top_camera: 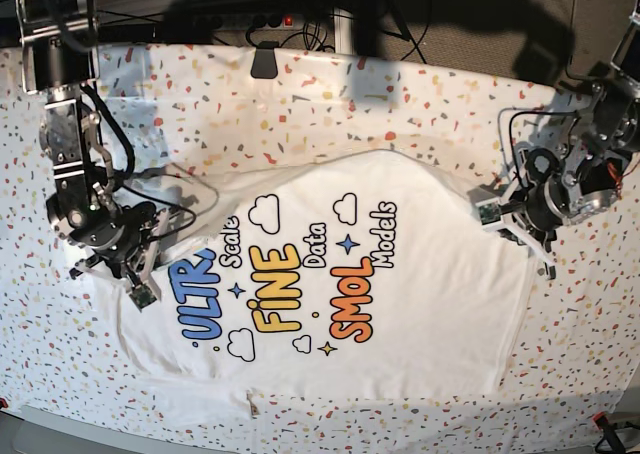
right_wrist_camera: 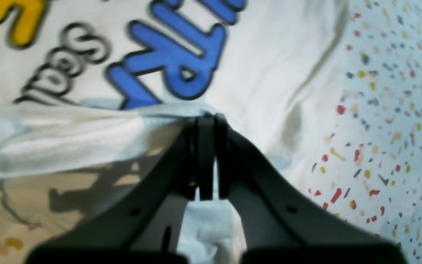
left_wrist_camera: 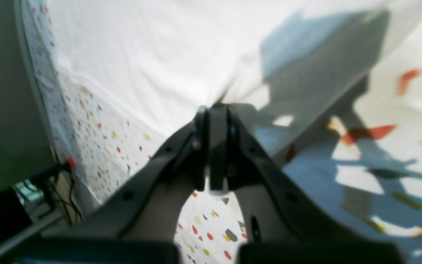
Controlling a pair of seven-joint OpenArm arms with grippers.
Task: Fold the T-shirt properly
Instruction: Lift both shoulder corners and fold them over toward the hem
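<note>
The T-shirt lies spread on the table, print up, its long axis running left to right in the base view. The right gripper is at the shirt's left edge beside the blue lettering, its fingers closed on a pinched ridge of cloth. The left gripper is at the right edge, fingers likewise shut on a fold of white fabric. Each arm holds its own side, so the fold probably carries both edges the same way across the confetti tablecloth.
</note>
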